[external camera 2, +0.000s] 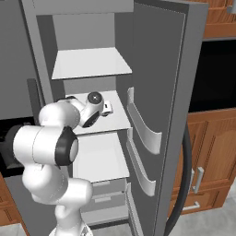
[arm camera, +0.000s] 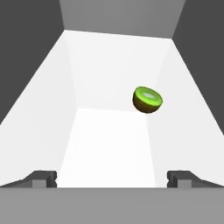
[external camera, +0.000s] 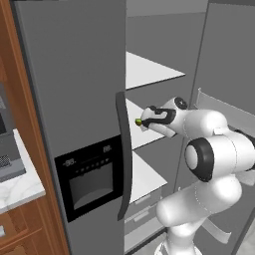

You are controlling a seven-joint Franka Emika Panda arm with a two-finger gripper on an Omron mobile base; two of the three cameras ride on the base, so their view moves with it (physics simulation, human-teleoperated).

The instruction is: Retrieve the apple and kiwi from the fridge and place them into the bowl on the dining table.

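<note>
In the left base view, the fridge (external camera: 74, 74) fills the left and centre of the frame: its closed left door is flat matte grey with a long dark curved handle (external camera: 124, 154) and a black dispenser panel (external camera: 92, 177) at lower centre. Past the door's edge, the open compartment shows three white shelf (external camera: 149, 69) corners, mostly cut off by that door. At mid-frame the hand (external camera: 143, 121) reaches in over the middle shelf, and a small yellow-green speck, the kiwi (external camera: 138, 121), sits right at its tip; whether they touch cannot be told. At far left a strip of marble worktop (external camera: 20, 184) on wooden cabinets shows.

The right base view looks into the open compartment instead: smooth white shelves, grey inner walls, drawers low down, and the opened right door (external camera 2: 156, 115) with pale curved bins. The arm's white elbow hides the left part of the middle shelf, and the kiwi cannot be made out there.

The hand view gives the fruit's shape: the kiwi (arm camera: 148, 99) right of centre, a cut half with a bright green face and olive-brown skin, lying on the glossy white shelf. Both dark fingertips (arm camera: 43, 178) sit at the bottom corners, spread to their full width and holding nothing, the kiwi beyond them.
</note>
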